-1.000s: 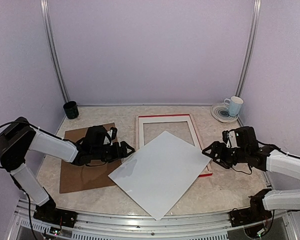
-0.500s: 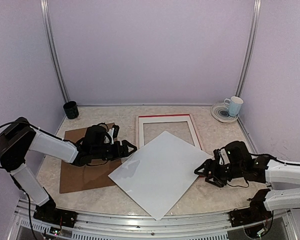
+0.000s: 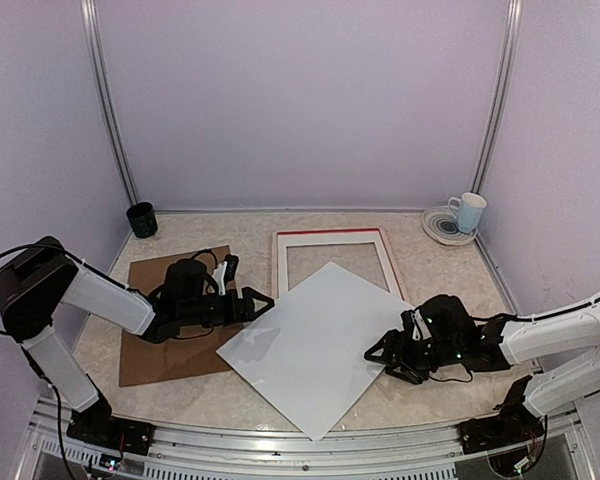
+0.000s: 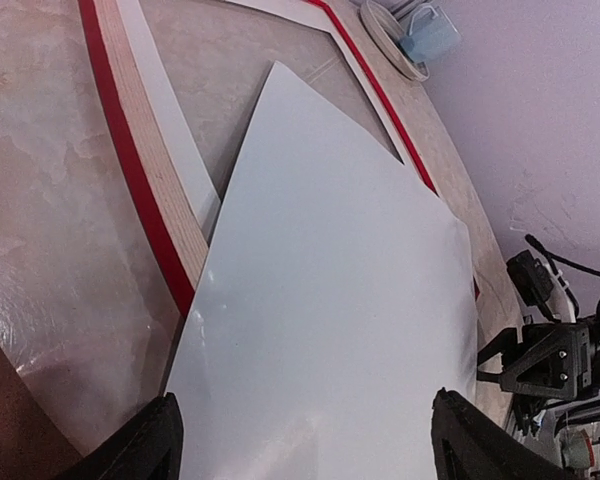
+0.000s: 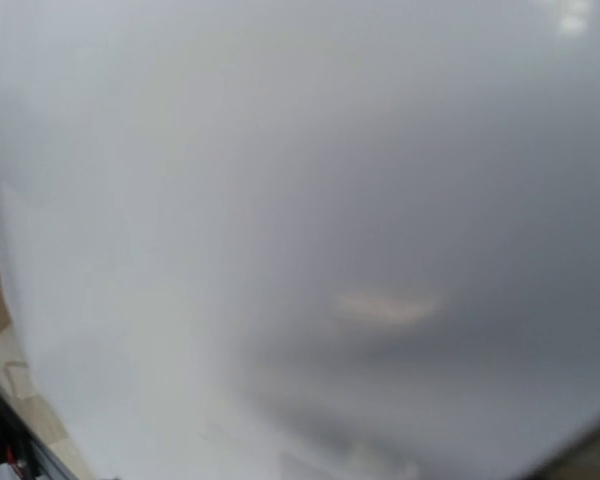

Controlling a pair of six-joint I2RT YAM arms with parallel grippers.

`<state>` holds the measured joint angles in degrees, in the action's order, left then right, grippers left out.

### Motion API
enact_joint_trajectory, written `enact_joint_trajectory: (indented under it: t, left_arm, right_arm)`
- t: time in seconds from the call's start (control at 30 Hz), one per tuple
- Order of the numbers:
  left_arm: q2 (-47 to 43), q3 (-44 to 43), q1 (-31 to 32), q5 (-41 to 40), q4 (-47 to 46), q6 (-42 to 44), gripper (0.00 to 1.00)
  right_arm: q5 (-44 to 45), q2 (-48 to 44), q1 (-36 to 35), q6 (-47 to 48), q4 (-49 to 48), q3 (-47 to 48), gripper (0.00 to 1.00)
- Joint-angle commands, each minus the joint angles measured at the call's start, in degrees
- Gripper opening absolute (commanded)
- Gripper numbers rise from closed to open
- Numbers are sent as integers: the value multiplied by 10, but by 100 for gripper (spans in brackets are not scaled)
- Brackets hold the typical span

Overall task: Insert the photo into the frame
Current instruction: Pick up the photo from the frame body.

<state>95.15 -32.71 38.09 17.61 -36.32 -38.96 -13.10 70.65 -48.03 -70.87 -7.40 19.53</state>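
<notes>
The photo (image 3: pixel 315 345) lies white back up, set diagonally, with its far corner over the near part of the frame (image 3: pixel 328 234). The frame lies flat, its red edge showing. My left gripper (image 3: pixel 260 303) is open, low at the photo's left corner. In the left wrist view its fingers (image 4: pixel 150 440) straddle the white sheet (image 4: pixel 330 300) beside the frame's red and pale wood edge (image 4: pixel 130 170). My right gripper (image 3: pixel 380 358) sits low at the photo's right edge and looks open. The right wrist view is filled by the blurred white sheet (image 5: pixel 280 200), and its own fingers are hidden.
A brown backing board (image 3: pixel 160 340) lies under the left arm. A white mat strip (image 3: pixel 280 262) lines the frame's opening. A dark cup (image 3: pixel 141 219) stands at the back left. A pale blue mug (image 3: pixel 470 211) stands on a saucer at the back right.
My right gripper has moved left and nearer, from beside the frame's right side to the photo's right edge. My left gripper has crept slightly toward the photo's left corner.
</notes>
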Motion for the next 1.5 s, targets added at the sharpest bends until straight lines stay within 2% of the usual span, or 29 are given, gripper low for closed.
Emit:
enact_joint_trajectory:
  t: [0.0, 0.23, 0.57, 0.97, 1.23, 1.47]
  left_arm:
    - [11, 16, 3, 22, -42, 0, 85]
    - [17, 20, 5, 24, -37, -3, 84]
    - [60, 2, 17, 42, -37, -9, 84]
    - [70, 5, 28, 40, -47, -24, 84]
    - [50, 12, 30, 37, -43, -29, 84]
    - [29, 14, 31, 36, -32, -28, 84]
  right_arm:
    - [17, 33, -14, -20, -65, -9, 76]
    - [24, 39, -30, -23, -88, 11, 75]
    - [45, -22, -34, -12, -108, 13, 74]
    - [68, -3, -32, -16, -104, 49, 72]
    - [112, -18, -24, -41, -58, 61, 59]
    - [110, -7, -6, -54, -75, 45, 40]
